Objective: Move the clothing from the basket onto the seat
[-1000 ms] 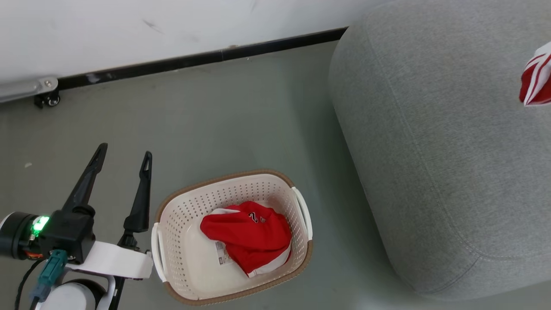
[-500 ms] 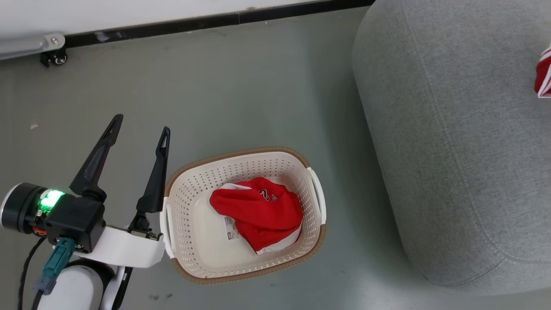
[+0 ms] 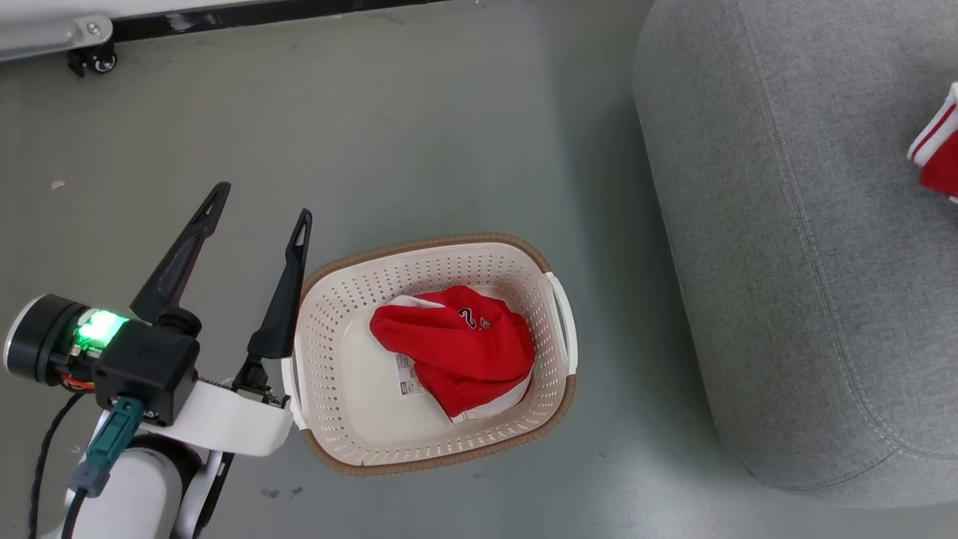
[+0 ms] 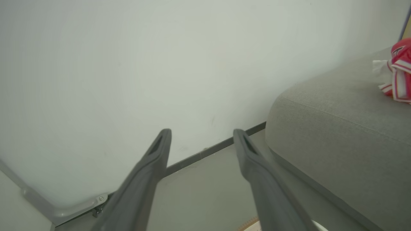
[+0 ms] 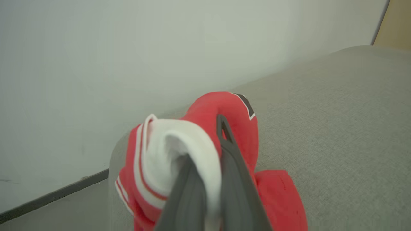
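A red garment with a printed number point(image 3: 456, 348) lies crumpled in the cream perforated basket point(image 3: 344, 299) on the floor. My left gripper point(image 3: 258, 212) stands open just left of the basket, empty; its fingers point(image 4: 157, 160) point at the wall. My right gripper point(image 5: 210, 141) is shut on a second red and white garment point(image 5: 173, 150), held above the grey seat point(image 5: 337, 112). That garment shows at the seat's right edge in the head view point(image 3: 939, 150) and in the left wrist view point(image 4: 396, 70). The seat point(image 3: 793, 224) stands right of the basket.
A white wall with a black baseboard point(image 3: 247, 13) runs along the back. A caster and metal rail point(image 3: 90, 56) sit at the far left by the wall. Grey-green floor point(image 3: 419, 135) lies between the basket, wall and seat.
The head camera has shifted, so the basket and seat sit higher and further right in the picture. The left gripper stays open beside the basket. The held garment remains at the seat's right edge.
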You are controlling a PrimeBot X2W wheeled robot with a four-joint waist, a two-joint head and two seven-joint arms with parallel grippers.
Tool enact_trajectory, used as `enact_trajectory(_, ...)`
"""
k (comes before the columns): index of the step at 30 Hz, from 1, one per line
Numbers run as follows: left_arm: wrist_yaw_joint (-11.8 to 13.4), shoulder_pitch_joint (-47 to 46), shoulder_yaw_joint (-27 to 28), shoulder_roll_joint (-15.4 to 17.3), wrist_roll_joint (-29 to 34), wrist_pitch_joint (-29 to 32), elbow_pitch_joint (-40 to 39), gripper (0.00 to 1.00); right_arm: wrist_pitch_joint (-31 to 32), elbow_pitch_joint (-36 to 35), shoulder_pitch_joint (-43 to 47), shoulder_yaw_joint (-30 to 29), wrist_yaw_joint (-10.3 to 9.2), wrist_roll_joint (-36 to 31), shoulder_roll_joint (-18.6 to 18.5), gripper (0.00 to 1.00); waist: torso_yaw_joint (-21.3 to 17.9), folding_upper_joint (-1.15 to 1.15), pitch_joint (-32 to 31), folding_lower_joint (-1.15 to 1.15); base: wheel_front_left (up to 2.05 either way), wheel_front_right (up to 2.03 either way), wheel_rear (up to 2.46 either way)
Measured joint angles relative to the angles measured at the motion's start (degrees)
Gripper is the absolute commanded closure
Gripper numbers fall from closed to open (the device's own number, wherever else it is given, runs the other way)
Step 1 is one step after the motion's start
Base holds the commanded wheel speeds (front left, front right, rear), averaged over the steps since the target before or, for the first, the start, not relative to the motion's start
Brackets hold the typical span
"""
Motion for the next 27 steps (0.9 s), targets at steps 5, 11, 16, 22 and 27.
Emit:
enact_trajectory(5,0.01,-0.22,0.21,0.30,0.36,0.07,0.03,0.00,-0.47,2.48,3.18,-1.46,0.00,0.48,1.62,1.00,-0.59,0.00,0.35,0.00,0.00,0.00,0.00)
enact_trajectory(11,0.02,-0.22,0.31,0.30,0.38,0.08,0.38,0.00,-0.65,3.89,4.24,-2.55,0.00,0.48,2.00,1.00,-1.69,0.00,0.44,0.00,0.00,0.00,0.00)
enact_trajectory(16,0.07,-0.23,0.30,0.03,0.37,0.07,1.03,0.00,-0.65,5.06,5.25,-0.49,0.00,0.46,3.52,1.00,-2.55,0.00,0.14,0.00,0.00,0.00,0.00)
enact_trajectory(22,0.07,-0.26,-0.16,-1.09,0.29,-0.53,1.99,0.00,-0.45,5.67,5.41,1.49,0.00,0.54,4.39,0.07,-3.38,0.00,-0.52,0.00,0.00,0.00,0.00)
enact_trajectory(27,0.08,-0.26,-0.44,-1.82,-0.23,-1.48,2.99,0.00,0.37,5.75,6.22,3.61,0.00,0.90,4.31,0.00,-3.96,0.00,-1.11,0.00,0.00,0.00,0.00)
